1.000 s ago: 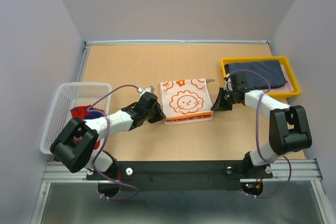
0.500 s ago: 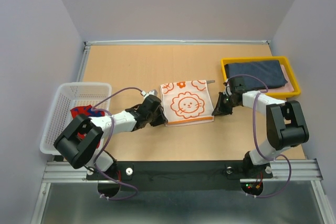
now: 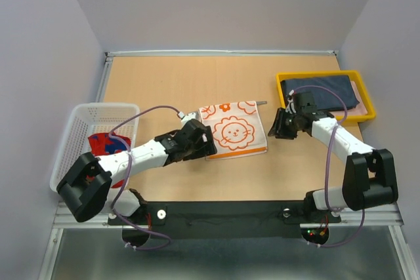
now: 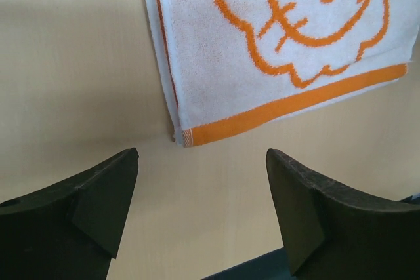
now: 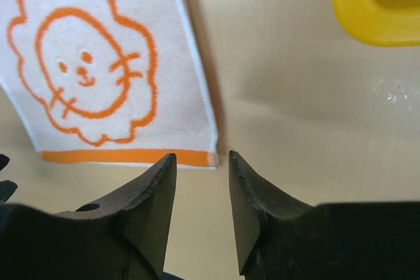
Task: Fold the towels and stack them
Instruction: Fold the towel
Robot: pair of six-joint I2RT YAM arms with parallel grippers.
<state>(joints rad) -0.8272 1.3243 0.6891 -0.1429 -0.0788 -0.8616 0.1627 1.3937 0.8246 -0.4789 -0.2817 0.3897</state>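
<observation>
Now the left gripper stands spread wide and the right gripper half parted, both having released the orange towel. Its fold looks unfinished, so stacking comes later.

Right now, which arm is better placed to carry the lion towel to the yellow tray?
Probably the right. The right gripper sits open beside the lion towel, between it and the yellow tray. The left gripper is on the towel's far side.

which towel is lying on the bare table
The white towel with the orange lion; the navy towel sits in the yellow tray, the red-and-blue towel in the white basket.
</observation>
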